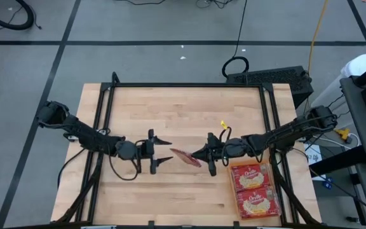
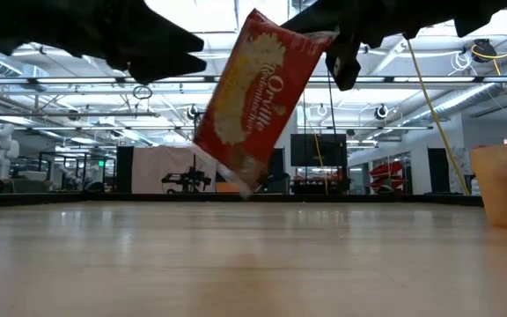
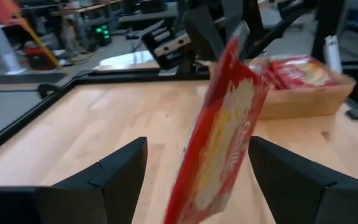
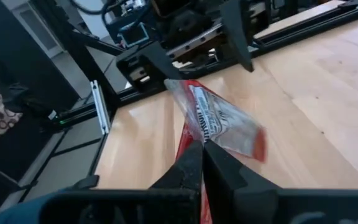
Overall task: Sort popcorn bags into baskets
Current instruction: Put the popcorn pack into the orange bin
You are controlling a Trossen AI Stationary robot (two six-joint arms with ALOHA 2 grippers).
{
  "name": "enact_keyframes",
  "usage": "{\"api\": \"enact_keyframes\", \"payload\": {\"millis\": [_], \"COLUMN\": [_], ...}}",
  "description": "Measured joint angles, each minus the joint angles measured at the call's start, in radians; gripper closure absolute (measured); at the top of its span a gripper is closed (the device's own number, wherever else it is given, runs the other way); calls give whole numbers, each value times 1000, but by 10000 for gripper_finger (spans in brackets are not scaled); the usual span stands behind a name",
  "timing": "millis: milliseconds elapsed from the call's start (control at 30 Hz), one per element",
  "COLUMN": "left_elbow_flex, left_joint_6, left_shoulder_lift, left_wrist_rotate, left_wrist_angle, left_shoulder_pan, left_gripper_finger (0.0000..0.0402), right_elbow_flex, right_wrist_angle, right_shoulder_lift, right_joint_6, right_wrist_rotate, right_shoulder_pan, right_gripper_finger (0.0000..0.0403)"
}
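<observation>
One red popcorn bag point(image 2: 253, 97) with a yellow-cream picture hangs in the air above the table's middle. My right gripper point(image 1: 196, 154) is shut on it. My left gripper point(image 1: 169, 151) is open and level, just left of the bag. In the left wrist view its fingers point(image 3: 123, 177) stand on either side of the bag point(image 3: 222, 130) without touching it. The orange basket point(image 1: 234, 191) sits at the table's near right. It holds two red bags point(image 1: 253, 179) lying flat, one behind the other. My right gripper pinches the bag between its two shut fingers point(image 4: 194, 163), at the bag's top corner point(image 2: 317, 40). The fingers reach in level from the table's right side. The bag is lifted clear of the table and hangs tilted below the fingers, its lower end point(image 2: 236, 180) toward the left.
The wooden table top point(image 1: 183, 108) is framed by dark rails point(image 1: 186, 85). Bare wood lies under and around the hanging bag. The basket point(image 2: 504, 180) stands at the right, nearer than my right gripper. Cables and equipment point(image 1: 269, 76) lie on the floor beyond the far edge.
</observation>
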Motion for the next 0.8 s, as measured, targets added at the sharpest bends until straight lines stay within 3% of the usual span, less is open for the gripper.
{"api": "enact_keyframes", "payload": {"millis": [300,567,800], "left_elbow_flex": [0,0,41], "left_joint_6": [-1,-1,2], "left_shoulder_lift": [36,151,257], "left_wrist_rotate": [366,389,510], "left_wrist_angle": [80,172,239], "left_shoulder_pan": [140,173,176], "left_gripper_finger": [119,119,141], "right_elbow_flex": [1,3,80], "right_wrist_angle": [188,284,297], "right_shoulder_lift": [101,185,254], "right_joint_6": [-44,-60,-93], "right_wrist_rotate": [-6,-32,-84], "right_shoulder_pan": [7,6,0], "right_gripper_finger": [403,403,403]}}
